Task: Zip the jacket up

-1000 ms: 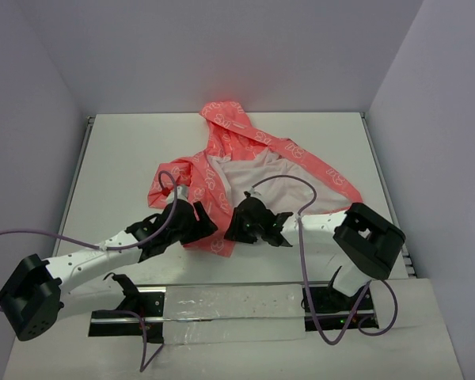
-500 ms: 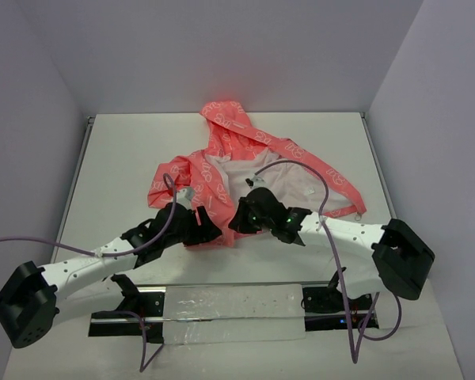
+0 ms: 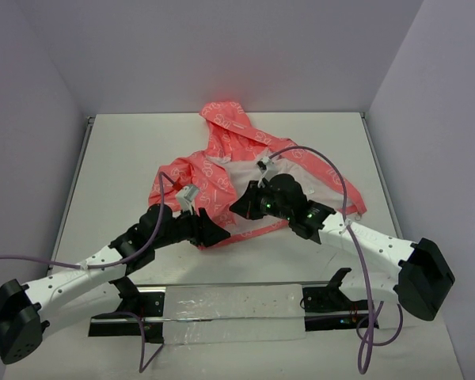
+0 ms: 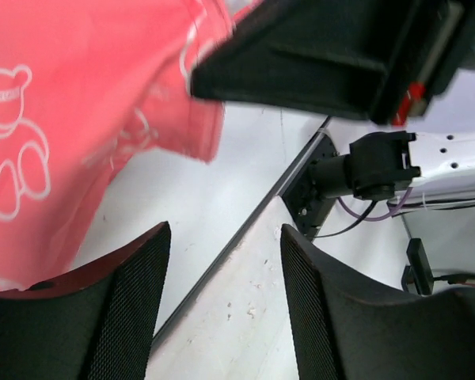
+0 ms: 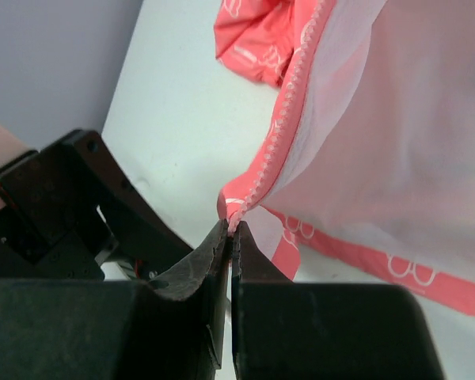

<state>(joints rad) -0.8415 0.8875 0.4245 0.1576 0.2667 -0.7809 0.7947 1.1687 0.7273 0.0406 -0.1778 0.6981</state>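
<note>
The small coral-pink hooded jacket [image 3: 245,170] lies open and not zipped yet on the white desk [image 3: 127,158], while the right gripper [image 5: 231,229] has its jaws pinched on the bottom of one zip edge [image 5: 289,103] and the left gripper [image 4: 226,237] has its jaws apart and empty.

We see a small hooded jacket [image 3: 222,158], thin coral-pink fabric printed with white outlines, one of them a bear [image 4: 12,142]; it lies unzipped and spread open on the table [image 3: 119,158], toward the far middle; its hood [image 3: 226,119] points to the far edge; the pale whitish lining [image 3: 241,170] faces up; a coral zipper edge [image 5: 289,87] with small teeth borders the lining, its lower end gathered to a narrow tip; the near hem is rumpled.
</note>
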